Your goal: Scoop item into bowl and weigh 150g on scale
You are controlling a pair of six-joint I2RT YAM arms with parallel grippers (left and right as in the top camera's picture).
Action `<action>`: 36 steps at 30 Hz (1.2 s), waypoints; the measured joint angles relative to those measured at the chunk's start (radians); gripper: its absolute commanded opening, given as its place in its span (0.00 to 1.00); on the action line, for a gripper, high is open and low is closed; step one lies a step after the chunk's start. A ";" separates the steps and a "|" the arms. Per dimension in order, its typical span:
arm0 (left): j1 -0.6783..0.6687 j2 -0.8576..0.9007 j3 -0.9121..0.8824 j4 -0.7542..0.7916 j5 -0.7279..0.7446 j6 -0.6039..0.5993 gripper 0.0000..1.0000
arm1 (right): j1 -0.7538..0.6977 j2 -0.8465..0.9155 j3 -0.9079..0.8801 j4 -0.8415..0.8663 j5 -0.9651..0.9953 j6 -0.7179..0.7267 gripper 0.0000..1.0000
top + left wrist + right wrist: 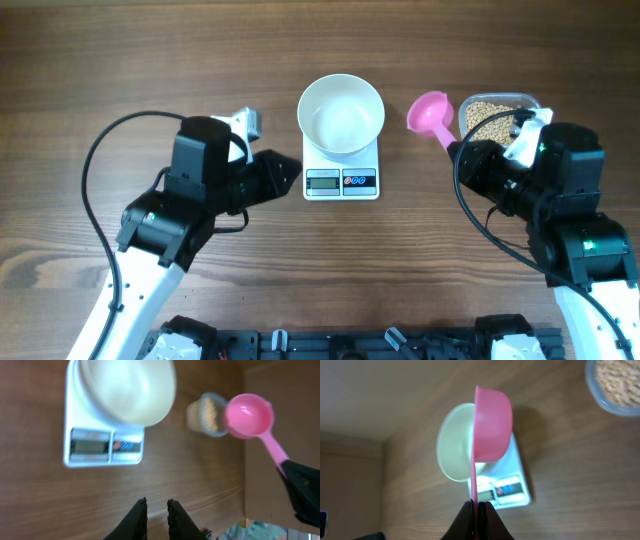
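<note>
Many tan beans (488,116) fill your clear tub (528,100) at the table's (100,60) two o'clock corner, just right of the pink scoop (431,112), whose handle the right end effector (476,505) clamps edge-on. Your empty bowl (341,113) sits on the scale (341,180) at twelve o'clock. Swing toward three o'clock; the right arm is nearer, while the left end effector (156,512) hangs nearly closed, gripping nothing.

No readable text anywhere, scale (341,170) display (322,181) too small and blurred for digits (same in both wrist views), coloured buttons (360,181) beside it without legible marks, no brand or label legible elsewhere
</note>
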 measured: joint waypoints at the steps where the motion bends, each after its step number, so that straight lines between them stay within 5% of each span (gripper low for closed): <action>1: 0.000 0.009 0.001 -0.029 0.000 0.003 0.04 | 0.000 0.000 0.000 -0.023 0.012 -0.003 0.05; 10: -0.088 0.086 0.000 -0.092 -0.016 0.088 0.04 | 0.000 -0.050 0.004 -0.111 0.051 -0.071 0.05; 22: -0.305 0.369 0.000 0.115 -0.154 0.194 0.04 | 0.000 0.121 0.289 -0.424 0.122 -0.208 0.04; 36: -0.356 0.603 0.000 0.345 -0.323 0.171 0.04 | 0.000 0.153 0.360 -0.410 0.148 -0.223 0.05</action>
